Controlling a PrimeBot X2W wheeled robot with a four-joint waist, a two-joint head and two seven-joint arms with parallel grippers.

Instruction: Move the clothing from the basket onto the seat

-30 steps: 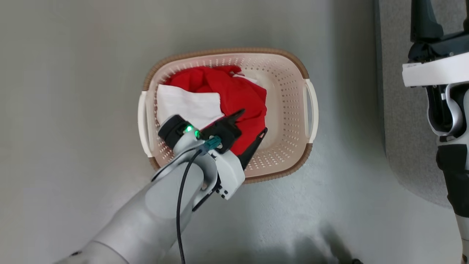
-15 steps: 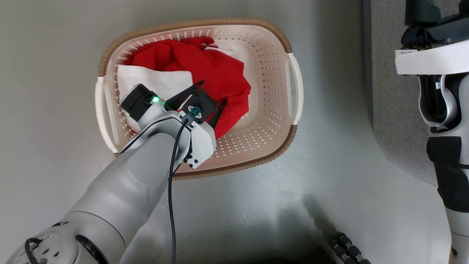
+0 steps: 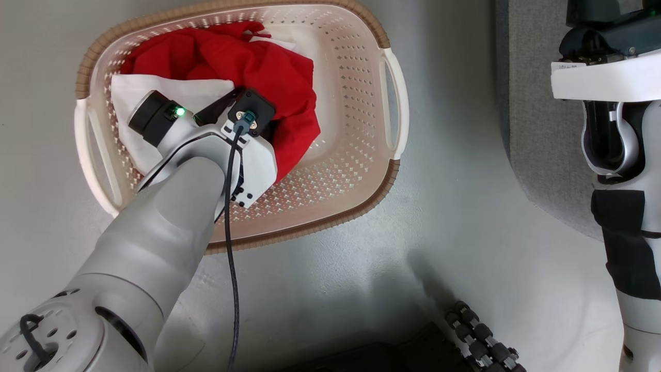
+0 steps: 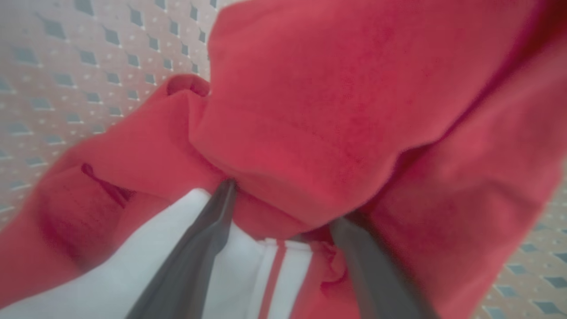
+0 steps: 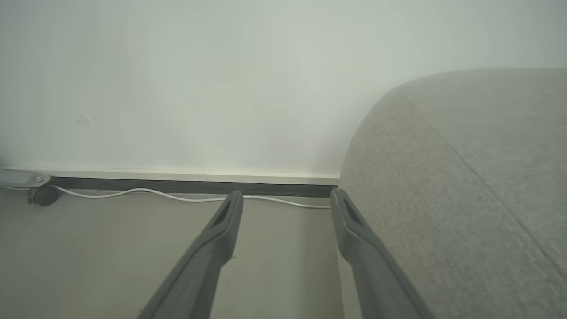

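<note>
Left hand in the basket, astride the cloth
My left hand (image 4: 288, 201) is down in the cream perforated plastic basket (image 3: 356, 103), fingers spread wide around a fold of the soft red-and-white clothing (image 3: 279, 77). The risk, I reckon: a thin pinch slips free, or drags a second garment out short of the light grey fabric sofa seat (image 5: 465, 177).

Crumpled red-and-white clothing (image 3: 279, 77) bunches between the left gripper's (image 4: 285, 201) parted fingers, inside the cream perforated basket (image 3: 356, 103). The grey seat (image 5: 465, 177) lies beside the right gripper (image 5: 286, 195).
</note>
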